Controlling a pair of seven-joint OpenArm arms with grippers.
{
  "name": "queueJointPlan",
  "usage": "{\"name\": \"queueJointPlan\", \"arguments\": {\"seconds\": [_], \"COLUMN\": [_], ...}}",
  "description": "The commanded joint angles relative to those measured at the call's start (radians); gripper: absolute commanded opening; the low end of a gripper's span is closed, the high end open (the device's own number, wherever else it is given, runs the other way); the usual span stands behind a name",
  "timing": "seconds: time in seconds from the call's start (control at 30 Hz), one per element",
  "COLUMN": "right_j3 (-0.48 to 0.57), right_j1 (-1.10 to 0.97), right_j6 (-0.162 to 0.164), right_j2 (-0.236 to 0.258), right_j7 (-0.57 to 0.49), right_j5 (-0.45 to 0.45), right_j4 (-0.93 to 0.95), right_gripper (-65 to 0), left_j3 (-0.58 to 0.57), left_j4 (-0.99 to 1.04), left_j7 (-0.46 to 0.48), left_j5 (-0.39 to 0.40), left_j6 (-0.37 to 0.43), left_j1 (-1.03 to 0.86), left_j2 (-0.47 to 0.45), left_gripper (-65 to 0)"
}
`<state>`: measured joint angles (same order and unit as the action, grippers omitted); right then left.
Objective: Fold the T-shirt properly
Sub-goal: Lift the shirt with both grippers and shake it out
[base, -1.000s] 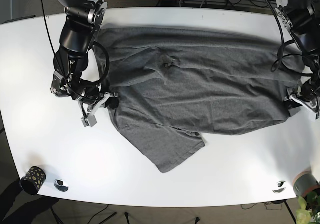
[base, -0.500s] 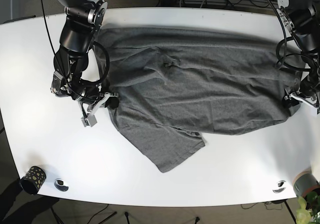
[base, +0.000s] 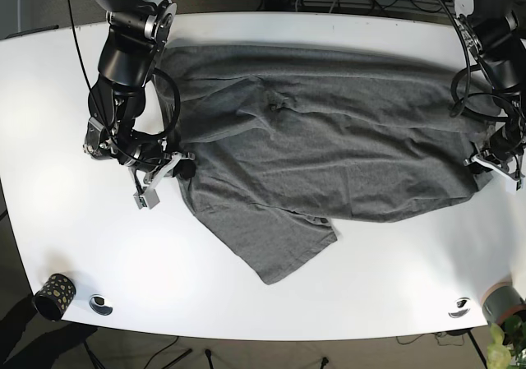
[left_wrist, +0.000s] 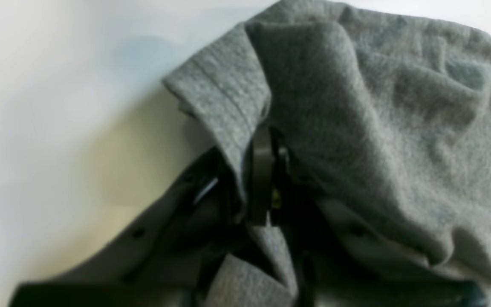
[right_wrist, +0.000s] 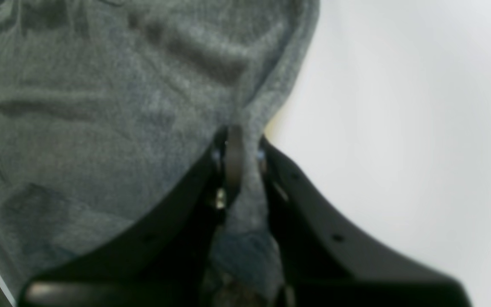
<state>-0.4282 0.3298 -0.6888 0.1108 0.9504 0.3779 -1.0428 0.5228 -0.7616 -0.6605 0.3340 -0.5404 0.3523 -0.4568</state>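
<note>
Pinching T-shirt (left_wrist: 356, 128) edge, fingertips visible

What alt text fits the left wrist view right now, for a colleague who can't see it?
Close-up of the left gripper, its dark fingers pinched shut on a hemmed edge of the gray T-shirt. Rumpled cloth fills the right and the bottom of the view. The bare white table takes up the left side, slightly blurred.
</note>
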Motion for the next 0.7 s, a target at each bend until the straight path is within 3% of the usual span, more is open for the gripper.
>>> {"name": "queueJointPlan", "arguments": {"seconds": [0.0,0.23,0.37,0.53,0.67], "right_j3": [-0.001,-0.001,-0.001,0.001,0.002], "right_j1": [0.024,-0.031,-0.045,-0.03,0.028], "right_j6": [-0.009,-0.009,-0.009,-0.009,-0.009], "right_j2": [0.008,0.017,0.019,0.053,0.092], "right_j7": [-0.009,0.057,0.075,0.075,0.075], "right_j5": [0.02,0.117,0.123,0.128,0.125], "right_j4": [-0.023,-0.166,-0.235,-0.258,-0.248], "right_gripper": [-65.0,-65.0,-65.0,-65.0,-65.0], "left_j3": [0.004,0.009,0.003,0.0,-0.074], "left_j4": [-0.088,-0.312,-0.418,-0.508,-0.566], "left_j7": [0.015,-0.048,-0.055,-0.109,-0.109], "left_j5": [0.015,0.012,0.01,0.01,0.01], "left_j6": [-0.002,-0.002,0.006,0.006,0.007], "left_j1": [0.018,-0.069,-0.108,-0.106,-0.078], "left_j2": [-0.024,-0.027,-0.024,-0.02,-0.02], "left_gripper": [-64.7,-64.9,-64.9,-64.7,-64.7]}}
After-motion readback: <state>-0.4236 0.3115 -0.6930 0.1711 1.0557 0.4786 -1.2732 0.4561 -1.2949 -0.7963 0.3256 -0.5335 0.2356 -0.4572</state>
